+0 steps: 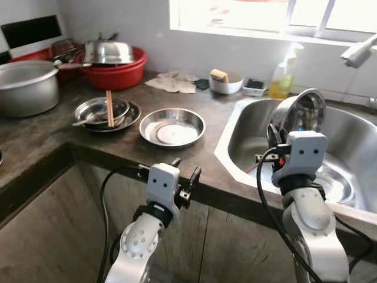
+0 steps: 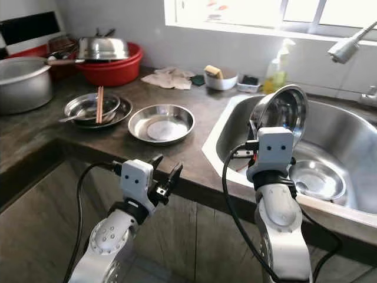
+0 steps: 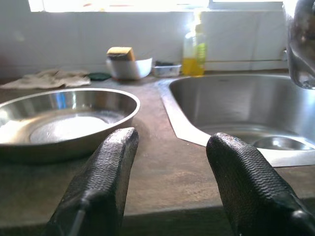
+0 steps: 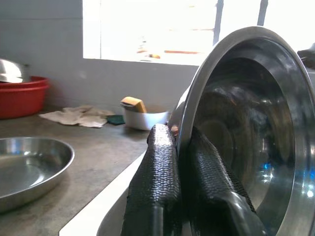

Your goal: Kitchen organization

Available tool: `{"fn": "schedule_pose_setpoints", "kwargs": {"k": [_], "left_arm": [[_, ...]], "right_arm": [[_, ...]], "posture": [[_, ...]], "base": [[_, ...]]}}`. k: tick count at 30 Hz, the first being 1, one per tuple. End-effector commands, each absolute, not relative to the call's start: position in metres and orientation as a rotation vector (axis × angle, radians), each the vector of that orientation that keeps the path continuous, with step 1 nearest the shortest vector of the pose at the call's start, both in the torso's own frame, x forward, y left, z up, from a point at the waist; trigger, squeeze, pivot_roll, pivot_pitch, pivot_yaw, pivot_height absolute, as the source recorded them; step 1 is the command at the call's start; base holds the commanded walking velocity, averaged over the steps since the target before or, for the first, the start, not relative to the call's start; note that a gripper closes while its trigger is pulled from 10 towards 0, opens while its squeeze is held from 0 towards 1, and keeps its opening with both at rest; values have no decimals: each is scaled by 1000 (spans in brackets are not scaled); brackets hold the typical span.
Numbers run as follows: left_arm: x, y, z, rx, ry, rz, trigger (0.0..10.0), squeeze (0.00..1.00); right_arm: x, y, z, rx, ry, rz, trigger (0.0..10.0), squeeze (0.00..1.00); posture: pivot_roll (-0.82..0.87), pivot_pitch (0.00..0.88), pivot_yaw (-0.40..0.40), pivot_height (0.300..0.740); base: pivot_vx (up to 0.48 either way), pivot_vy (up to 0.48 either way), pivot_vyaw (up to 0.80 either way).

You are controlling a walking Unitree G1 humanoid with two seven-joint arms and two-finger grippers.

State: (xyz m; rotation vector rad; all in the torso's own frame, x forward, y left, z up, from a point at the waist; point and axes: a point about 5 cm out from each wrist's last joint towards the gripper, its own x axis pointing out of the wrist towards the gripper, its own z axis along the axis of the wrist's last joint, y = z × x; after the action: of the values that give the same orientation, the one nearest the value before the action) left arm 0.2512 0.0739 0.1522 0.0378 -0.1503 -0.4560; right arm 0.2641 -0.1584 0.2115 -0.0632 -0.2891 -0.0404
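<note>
My right gripper (image 4: 178, 147) is shut on the rim of a steel bowl (image 1: 300, 113), holding it on edge above the sink (image 1: 353, 138). Another steel bowl (image 2: 316, 178) lies on the sink's bottom. My left gripper (image 1: 184, 171) hangs open at the counter's front edge, nothing between its fingers (image 3: 106, 169). Just beyond it on the dark counter sits a shallow steel dish (image 1: 172, 126). Further left, a steel bowl on a plate (image 1: 102, 112) carries chopsticks (image 1: 109, 107) and a spoon.
A big steel pot (image 1: 26, 87) stands at the far left. A red basin (image 1: 118, 72) holds a steel lid. Along the back lie a cloth (image 1: 172, 82), a white bowl with a sponge (image 1: 225, 81) and a soap bottle (image 1: 283, 73). A tap (image 1: 359, 52) overhangs the sink.
</note>
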Motion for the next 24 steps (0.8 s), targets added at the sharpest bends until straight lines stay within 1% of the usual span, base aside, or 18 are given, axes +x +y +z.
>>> {"fn": "schedule_pose_setpoints", "kwargs": {"k": [1, 8, 13, 14, 15, 23, 24], "left_arm": [[253, 77, 152, 44, -143, -451, 10000, 0], [253, 77, 152, 51, -145, -449, 10000, 0], [254, 77, 152, 89, -148, -450, 10000, 0], [255, 77, 152, 95, -148, -450, 10000, 0], [255, 78, 152, 92, -143, -450, 10000, 0], [258, 79, 152, 116, -151, -436, 10000, 0], [258, 79, 152, 119, -152, -436, 10000, 0]], "right_arm": [[262, -153, 224, -58, -338, -31, 0, 0], [263, -152, 224, -60, -332, -33, 0, 0], [264, -151, 226, -61, -331, -29, 0, 0], [265, -151, 226, -65, -331, -27, 0, 0], [265, -150, 226, -68, -328, -25, 10000, 0], [268, -151, 225, -72, -309, -21, 10000, 0], [269, -150, 224, -71, -302, -16, 10000, 0]], "posture": [[-12, 0, -39, 740], [-12, 0, -42, 740], [-11, 0, -42, 740], [-11, 0, -42, 740], [-10, 0, -40, 740], [-12, 0, -42, 740], [-11, 0, -41, 740]], "base": [[0, 322, -800], [0, 0, -798], [0, 0, -800], [0, 0, 0], [0, 0, 0], [0, 0, 0], [281, -360, 0]]}}
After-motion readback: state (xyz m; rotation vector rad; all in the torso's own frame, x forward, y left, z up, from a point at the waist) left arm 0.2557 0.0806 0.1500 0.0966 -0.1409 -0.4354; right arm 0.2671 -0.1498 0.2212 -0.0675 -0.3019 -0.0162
